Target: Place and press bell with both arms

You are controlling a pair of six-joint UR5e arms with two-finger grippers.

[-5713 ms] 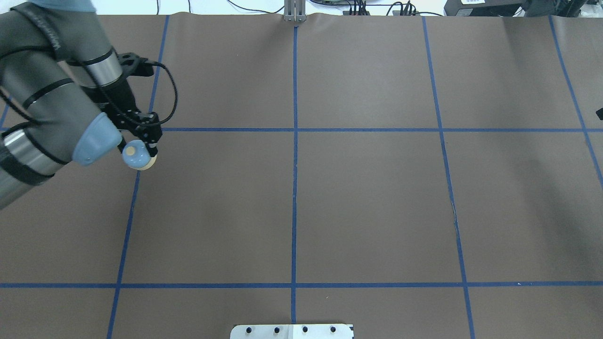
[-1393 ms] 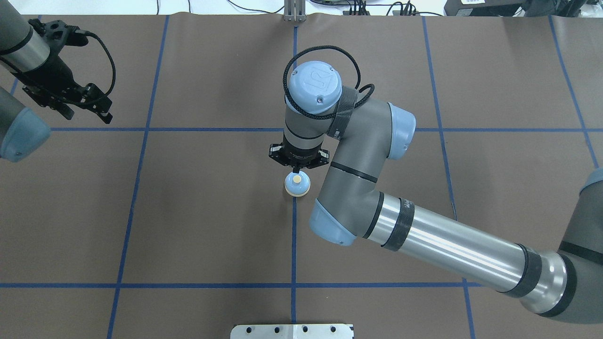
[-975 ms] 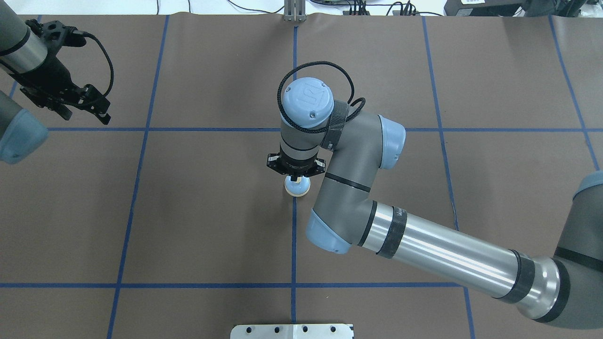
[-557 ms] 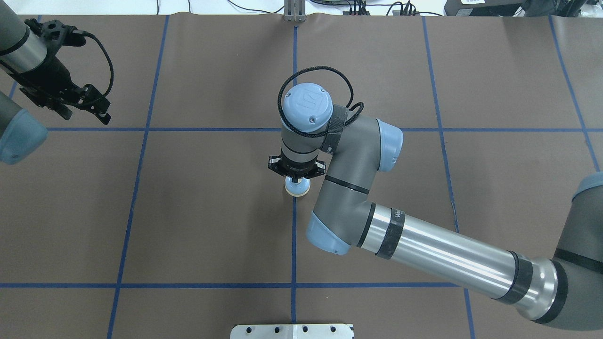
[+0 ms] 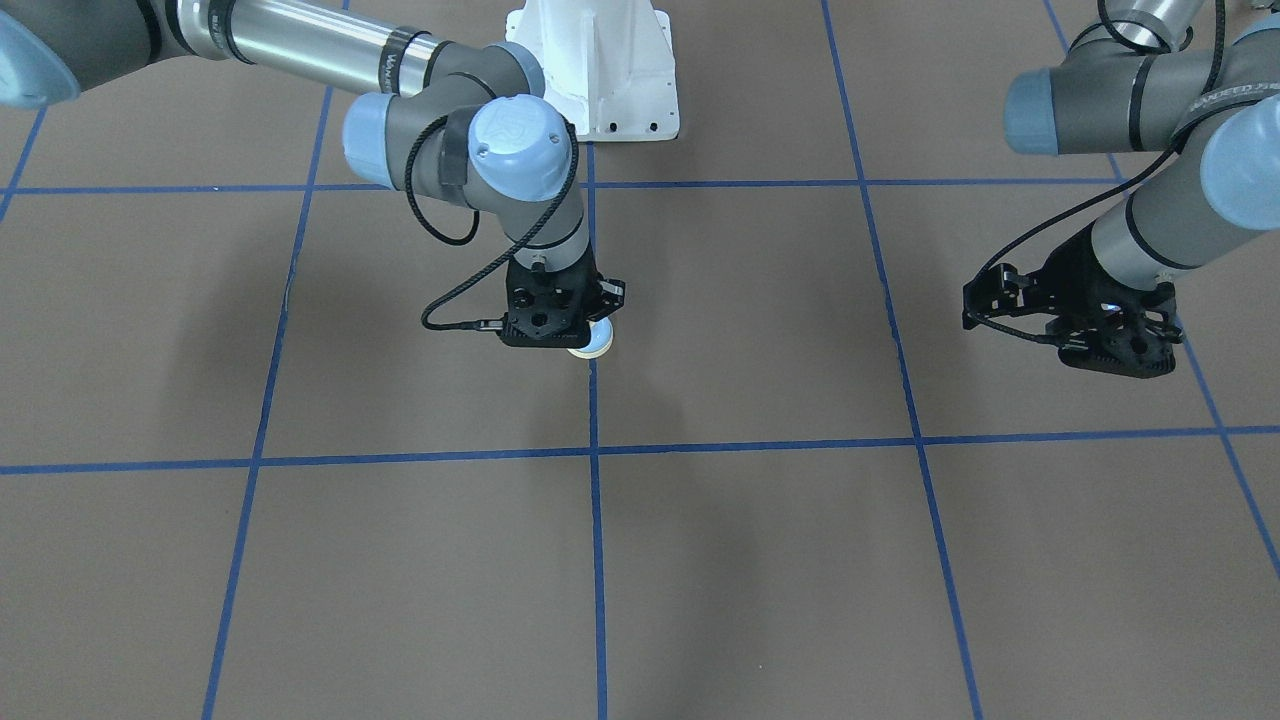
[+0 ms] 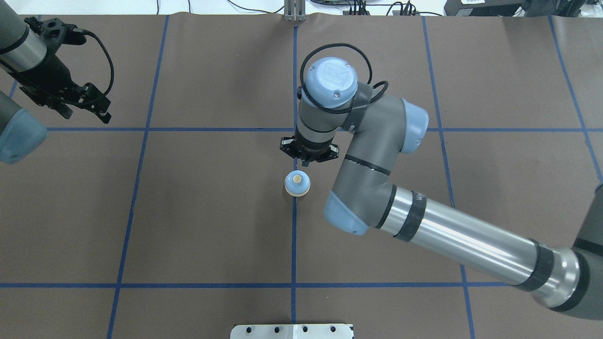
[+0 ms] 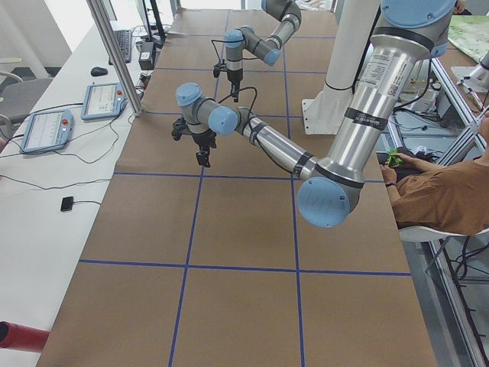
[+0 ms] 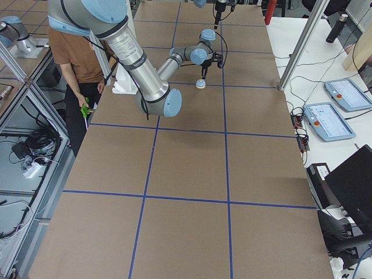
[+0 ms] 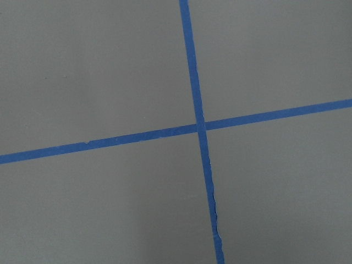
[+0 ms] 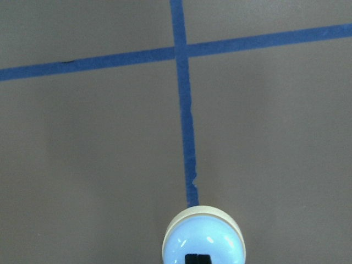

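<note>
The light-blue bell (image 6: 297, 183) with its cream button stands upright on the blue centre tape line. It also shows in the right wrist view (image 10: 202, 237) and the exterior right view (image 8: 200, 84). In the front view only its edge (image 5: 594, 344) peeks out from behind the gripper. My right gripper (image 6: 306, 163) hangs just above and behind the bell, fingers shut and empty, not touching it. My left gripper (image 6: 85, 110) is open and empty, far off at the table's back left; it also shows in the front view (image 5: 1112, 350). Its wrist view holds only tape lines.
Brown paper with a blue tape grid (image 6: 294, 245) covers the table. The white pedestal base (image 5: 600, 70) stands at the robot's side, a metal plate (image 6: 292, 331) at the near edge. A person (image 8: 75, 52) stands beside the table; tablets (image 8: 328, 119) lie on a side bench.
My right gripper was down on the bell's button; it has lifted and drawn back, so the button shows again. The bell and the left arm have not moved in the last second.
</note>
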